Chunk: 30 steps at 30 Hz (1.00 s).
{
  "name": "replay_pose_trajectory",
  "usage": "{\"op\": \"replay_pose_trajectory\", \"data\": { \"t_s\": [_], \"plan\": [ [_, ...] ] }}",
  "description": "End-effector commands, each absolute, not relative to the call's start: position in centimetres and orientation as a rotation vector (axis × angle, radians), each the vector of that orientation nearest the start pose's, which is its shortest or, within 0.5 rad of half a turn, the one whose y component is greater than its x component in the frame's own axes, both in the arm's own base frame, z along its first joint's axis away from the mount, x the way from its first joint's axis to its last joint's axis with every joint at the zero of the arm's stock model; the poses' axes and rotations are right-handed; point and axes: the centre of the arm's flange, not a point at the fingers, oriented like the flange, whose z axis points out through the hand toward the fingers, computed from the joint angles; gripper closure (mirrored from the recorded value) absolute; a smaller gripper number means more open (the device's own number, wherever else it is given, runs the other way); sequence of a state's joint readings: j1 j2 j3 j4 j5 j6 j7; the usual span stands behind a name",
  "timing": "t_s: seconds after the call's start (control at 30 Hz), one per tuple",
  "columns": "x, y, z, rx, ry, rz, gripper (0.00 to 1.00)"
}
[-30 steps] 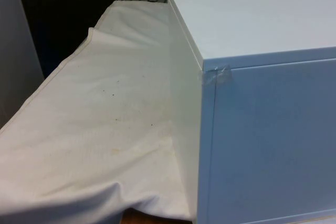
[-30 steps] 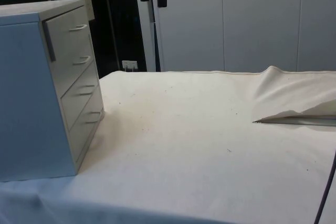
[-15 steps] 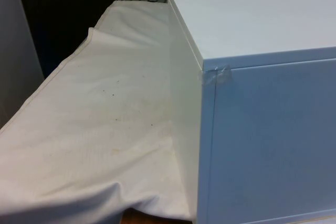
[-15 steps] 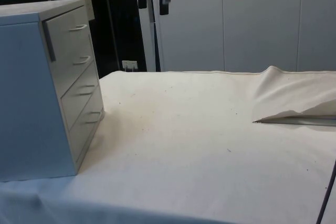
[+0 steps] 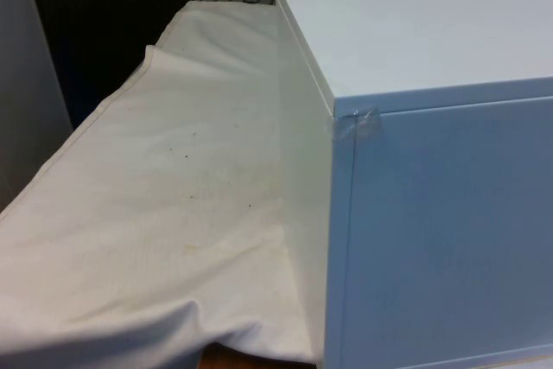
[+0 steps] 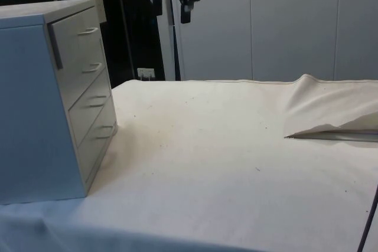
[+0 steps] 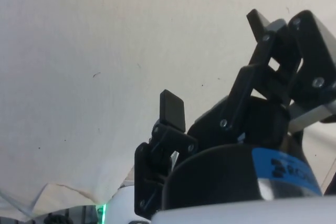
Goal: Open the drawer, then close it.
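A white chest of drawers stands on the table at the left of the side view, its several drawers all shut, each with a slim metal handle. The top drawer's handle sits just under the chest's top. In the front view the chest turns a plain panel and its flat top to the camera, on the front view's right. My gripper hangs high above the cloth, well off from the drawer fronts and above their level. In the wrist view the gripper is open, nothing between its fingers, bare cloth beneath.
The white cloth covers the table and rises in a fold at the right of the side view. A dark cable crosses that view's lower right corner. The cloth's edge drops off at the front view's left.
In the side view my gripper has come down a little from the top of the picture. The chest has not moved.
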<state>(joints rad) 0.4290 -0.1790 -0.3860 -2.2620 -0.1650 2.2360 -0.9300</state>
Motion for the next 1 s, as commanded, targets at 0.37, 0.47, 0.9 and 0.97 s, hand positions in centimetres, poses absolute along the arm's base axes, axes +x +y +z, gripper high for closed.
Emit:
{"op": "replay_pose_trajectory", "data": {
  "t_s": [0.37, 0.47, 0.9, 0.97],
  "plan": [
    [50.7, 1.3, 43.5, -2.742, -1.801, -0.193, 0.0],
    [50.7, 1.3, 43.4, -2.73, -1.822, -0.194, 0.0],
    [50.8, 1.0, 42.9, -2.652, -1.955, -0.218, 0.0],
    [50.9, 0.8, 43.0, -2.642, -1.973, -0.228, 0.0]
  ]
}}
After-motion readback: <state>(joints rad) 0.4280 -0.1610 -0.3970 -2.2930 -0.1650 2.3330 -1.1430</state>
